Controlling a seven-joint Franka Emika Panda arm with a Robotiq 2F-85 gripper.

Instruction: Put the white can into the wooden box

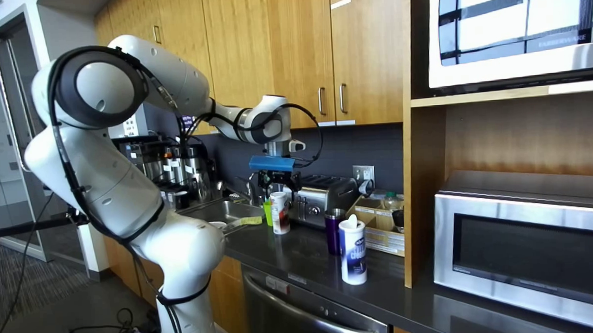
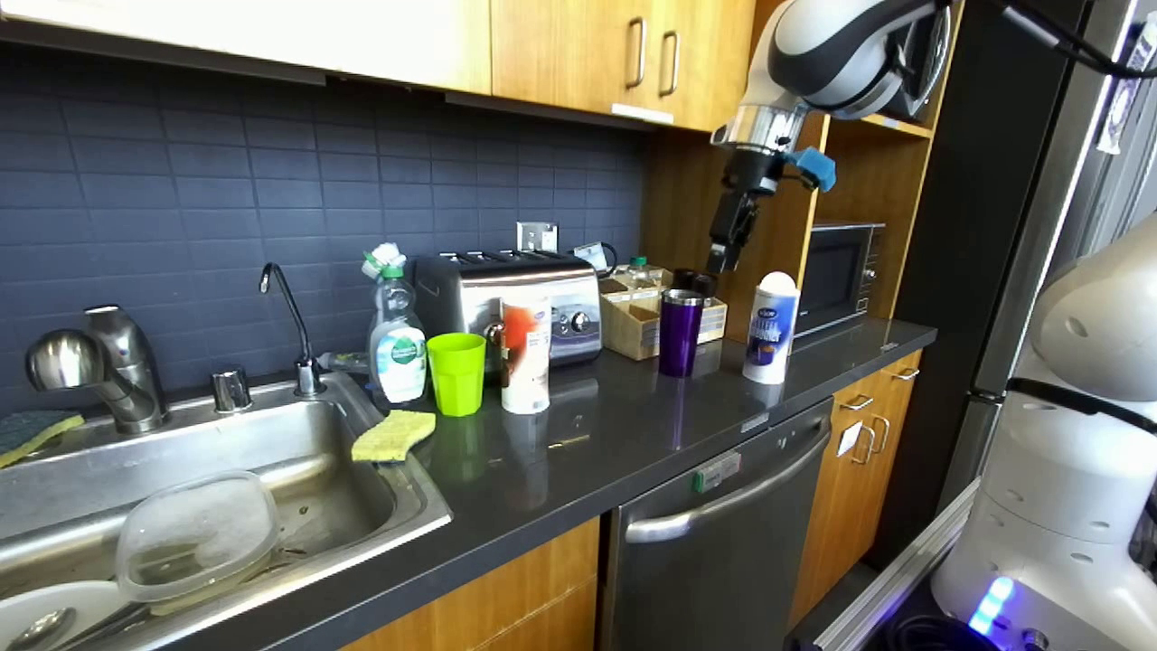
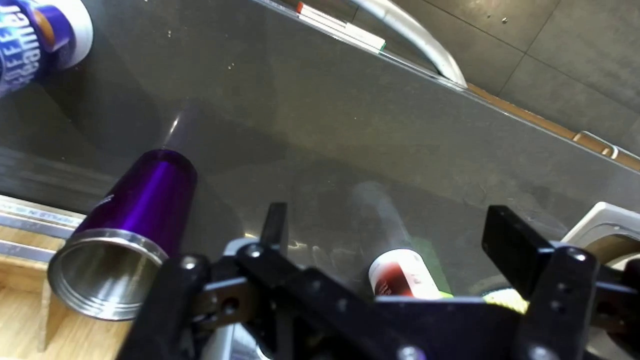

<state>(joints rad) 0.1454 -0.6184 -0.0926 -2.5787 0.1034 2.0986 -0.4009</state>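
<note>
Two white cans stand upright on the dark counter. The white can with a red-brown print [image 2: 526, 362] is in front of the toaster, and the white-and-blue can [image 1: 353, 254] is nearer the microwave. Which of them the task means I cannot tell. Light tan wood marks the open-topped, divided wooden box [image 2: 633, 336] against the back. My gripper [image 3: 387, 220] hangs above the counter, fingers wide apart and holding nothing. Between the fingers in the wrist view, lower down, the red-printed can shows partly covered by the gripper body.
A purple tumbler [image 3: 145, 200] stands just in front of the box, close to the gripper's side. The toaster [image 2: 574, 289], a green cup [image 2: 456, 375] and a soap bottle [image 2: 398, 362] line the back. A sponge [image 2: 393, 436] lies on the sink's edge. Cabinets hang overhead.
</note>
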